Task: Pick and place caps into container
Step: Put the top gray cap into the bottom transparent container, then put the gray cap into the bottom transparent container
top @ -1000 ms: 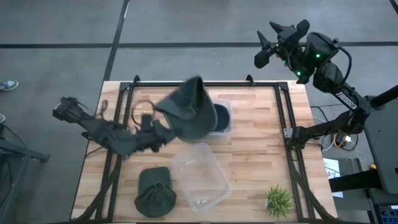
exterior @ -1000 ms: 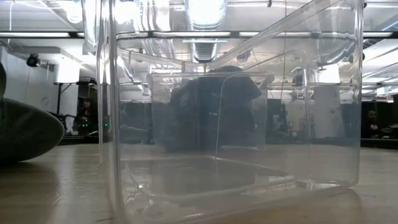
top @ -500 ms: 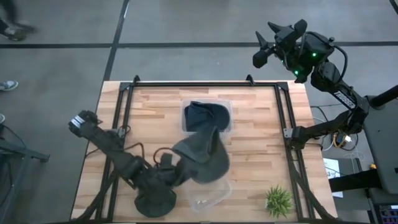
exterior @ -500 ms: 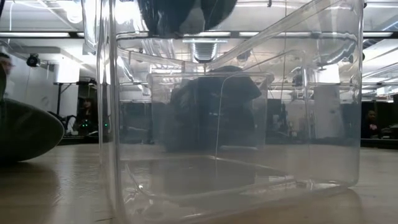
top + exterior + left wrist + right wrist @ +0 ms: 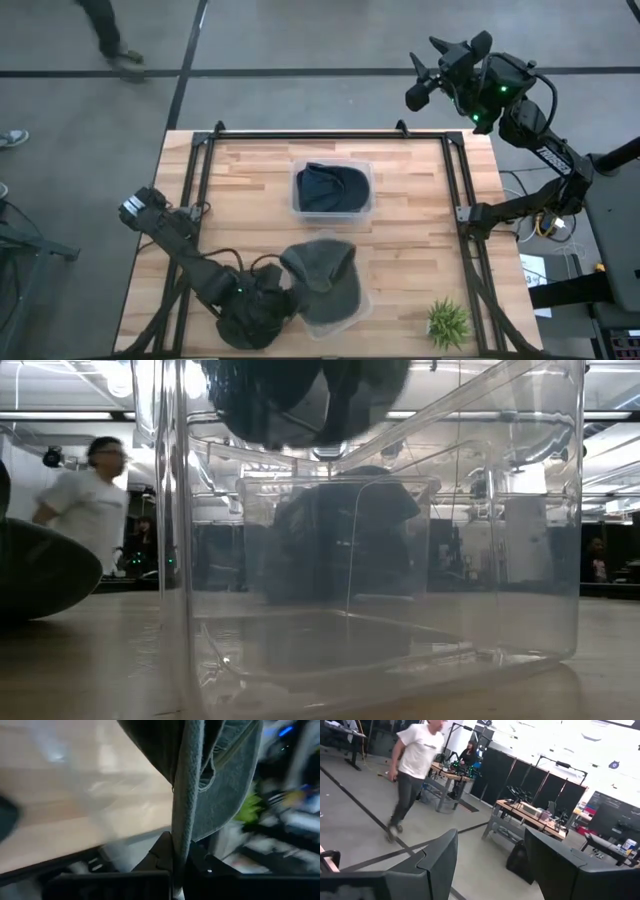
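Note:
An olive-green cap (image 5: 322, 277) hangs from my left gripper (image 5: 280, 292) over the near clear container (image 5: 330, 318); in the low view the cap (image 5: 300, 395) shows above the container's rim (image 5: 380, 445). A second olive cap (image 5: 243, 324) lies on the table's near left, partly under my left arm. A navy cap (image 5: 330, 188) sits inside the far clear container (image 5: 297, 205). My right gripper (image 5: 440, 68) is open, raised beyond the table's far right corner. The other caps are visible. My left gripper (image 5: 179, 854) is shut on the olive cap, pinching a folded fabric edge (image 5: 181, 827) between its two fingers. It comes slanting down from the table's left. The cap is lifted clear, spreading over the near container's opening; I cannot tell whether it touches the rim.
A small green spiky plant (image 5: 447, 321) stands near the table's near right corner. A black frame (image 5: 460, 190) runs along the table's edges. A person (image 5: 85, 500) walks in the room behind the table. Bare wood (image 5: 410, 250) lies right of the containers.
My left gripper has swung from the middle of the table toward the near edge and moved down, carrying the olive cap from beside the far container to above the near one. The cap stays in the hold. A person has walked into view in the background.

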You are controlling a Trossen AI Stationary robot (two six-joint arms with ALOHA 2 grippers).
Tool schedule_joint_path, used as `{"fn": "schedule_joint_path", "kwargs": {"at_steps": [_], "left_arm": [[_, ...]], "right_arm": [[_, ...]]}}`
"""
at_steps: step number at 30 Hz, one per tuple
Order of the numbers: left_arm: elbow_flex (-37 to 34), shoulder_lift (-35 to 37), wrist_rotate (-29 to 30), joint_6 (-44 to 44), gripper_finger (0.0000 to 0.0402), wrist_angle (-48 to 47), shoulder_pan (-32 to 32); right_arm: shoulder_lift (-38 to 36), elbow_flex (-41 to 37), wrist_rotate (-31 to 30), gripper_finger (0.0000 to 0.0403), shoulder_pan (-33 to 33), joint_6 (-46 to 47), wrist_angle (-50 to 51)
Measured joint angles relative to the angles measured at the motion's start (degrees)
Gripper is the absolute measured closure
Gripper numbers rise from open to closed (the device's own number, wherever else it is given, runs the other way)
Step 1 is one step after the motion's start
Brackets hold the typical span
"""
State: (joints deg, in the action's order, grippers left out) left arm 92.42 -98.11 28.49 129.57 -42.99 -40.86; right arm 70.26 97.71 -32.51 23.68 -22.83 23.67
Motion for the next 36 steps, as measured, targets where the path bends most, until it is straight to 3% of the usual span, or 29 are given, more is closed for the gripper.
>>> {"fn": "schedule_joint_path", "kwargs": {"at_steps": [3, 7, 14, 19, 28, 32, 36], "left_arm": [[0.0, -1.1, -4.2, 2.5, 0.0389, -2.1, -1.0], [-0.2, -1.9, -4.7, 6.6, 0.0389, -4.0, -1.6], [-0.2, -1.9, 6.2, 5.5, 0.0379, -1.6, -0.1], [-0.2, -2.2, 1.6, 5.8, 0.0339, -1.8, 0.2], [0.2, -2.1, 1.2, 6.0, 0.0245, -1.9, 0.2], [0.8, -1.2, 2.6, 4.4, 0.0233, -2.0, 0.1], [0.9, 0.7, 2.8, -0.8, 0.0232, -4.1, 0.2]], "right_arm": [[0.0, 0.0, 0.0, 0.0177, 0.0, -0.9, 0.0], [0.0, 0.0, 0.2, 0.0177, 0.0, -1.8, 0.0], [0.1, -0.4, 1.4, 0.0177, 0.0, -1.6, 0.0], [0.1, -1.0, 1.5, 0.0177, 0.0, -1.4, 0.1], [0.1, -1.4, 1.5, 0.0177, 0.0, -1.2, 0.1], [0.1, -1.4, 1.8, 0.0177, 0.0, -1.2, 0.6], [-0.1, -1.4, 6.5, 0.0177, 0.0, 0.5, 3.4]]}}
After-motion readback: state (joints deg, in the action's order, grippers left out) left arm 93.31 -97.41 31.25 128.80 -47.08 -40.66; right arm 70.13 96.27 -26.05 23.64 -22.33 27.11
